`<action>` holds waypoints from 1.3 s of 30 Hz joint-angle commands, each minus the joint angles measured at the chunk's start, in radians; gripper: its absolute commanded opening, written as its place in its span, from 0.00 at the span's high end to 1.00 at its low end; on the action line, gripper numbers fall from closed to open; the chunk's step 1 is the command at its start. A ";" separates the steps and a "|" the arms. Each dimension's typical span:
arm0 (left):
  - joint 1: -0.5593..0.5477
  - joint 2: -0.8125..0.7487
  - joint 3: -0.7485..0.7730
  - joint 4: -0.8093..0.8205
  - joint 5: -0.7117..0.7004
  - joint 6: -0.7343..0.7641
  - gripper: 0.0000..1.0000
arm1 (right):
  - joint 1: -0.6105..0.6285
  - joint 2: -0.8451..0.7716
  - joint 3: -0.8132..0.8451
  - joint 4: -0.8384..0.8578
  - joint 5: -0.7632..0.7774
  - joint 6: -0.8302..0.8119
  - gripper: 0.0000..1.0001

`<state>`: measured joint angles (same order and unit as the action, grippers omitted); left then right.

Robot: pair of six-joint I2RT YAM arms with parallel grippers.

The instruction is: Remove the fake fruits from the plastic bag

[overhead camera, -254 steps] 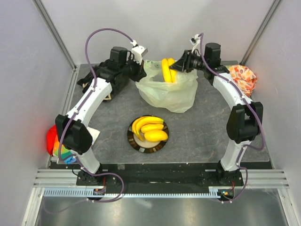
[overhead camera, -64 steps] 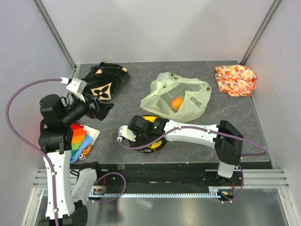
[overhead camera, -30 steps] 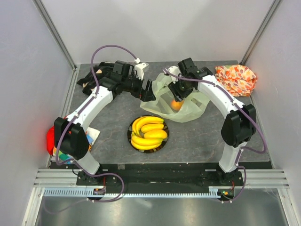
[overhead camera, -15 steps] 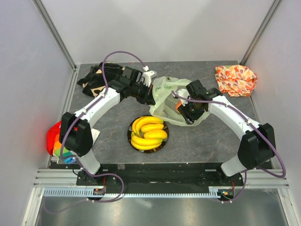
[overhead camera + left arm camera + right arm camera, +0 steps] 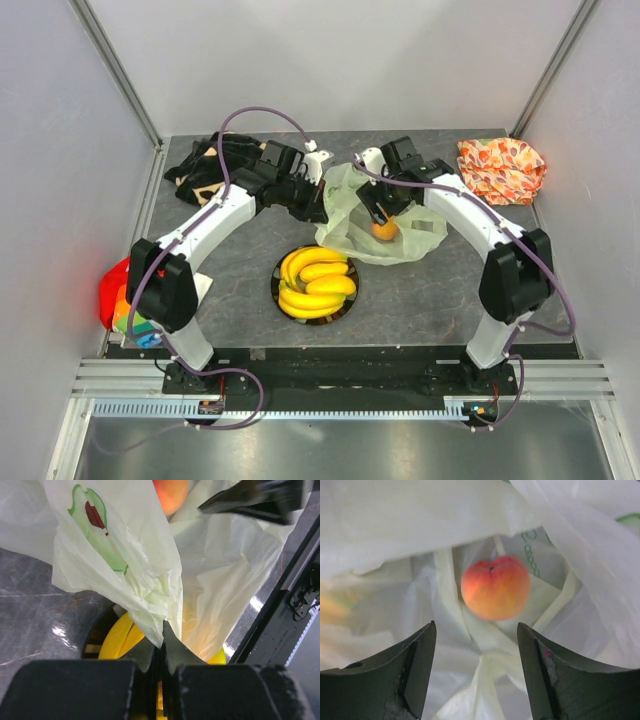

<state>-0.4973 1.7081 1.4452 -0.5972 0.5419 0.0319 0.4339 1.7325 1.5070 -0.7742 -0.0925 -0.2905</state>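
The pale plastic bag point(image 5: 400, 235) lies crumpled at mid-table. A small orange-pink peach point(image 5: 385, 229) sits inside its mouth, and it also shows in the right wrist view as the peach point(image 5: 495, 587) resting on bag folds point(image 5: 395, 530). My right gripper point(image 5: 378, 206) hovers just above it, open, its jaws on either side of the peach and short of it point(image 5: 476, 640). My left gripper point(image 5: 318, 206) is shut on the bag's left edge point(image 5: 150, 565), pinching the film point(image 5: 161, 630). Yellow bananas and an oval fruit point(image 5: 316, 280) lie on a dark plate point(image 5: 276, 290).
An orange leaf-patterned cloth point(image 5: 500, 168) lies at the back right. A black patterned cloth point(image 5: 210, 160) is at the back left. A colourful object point(image 5: 122, 300) sits at the left edge. Walls enclose the table on three sides.
My left gripper shut on the bag's left edge and holds it. My right gripper swung out to the bag's near right, came back over the peach, and opened wider.
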 commanded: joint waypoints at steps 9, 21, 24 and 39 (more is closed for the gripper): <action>-0.004 0.010 0.127 -0.021 -0.028 0.056 0.99 | -0.003 0.196 0.056 0.058 0.086 0.070 0.02; -0.009 0.047 0.155 -0.018 -0.046 0.068 0.98 | -0.003 0.236 0.001 0.124 0.139 0.044 0.07; -0.012 0.051 0.159 -0.018 -0.049 0.069 0.98 | -0.003 0.196 -0.017 0.145 0.094 0.037 0.29; -0.009 0.140 0.349 -0.013 -0.149 0.140 0.99 | -0.004 -0.160 -0.025 0.151 -0.101 -0.010 0.52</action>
<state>-0.5018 1.8149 1.6752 -0.6304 0.4458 0.0963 0.4335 1.6192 1.4578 -0.6357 -0.1440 -0.2916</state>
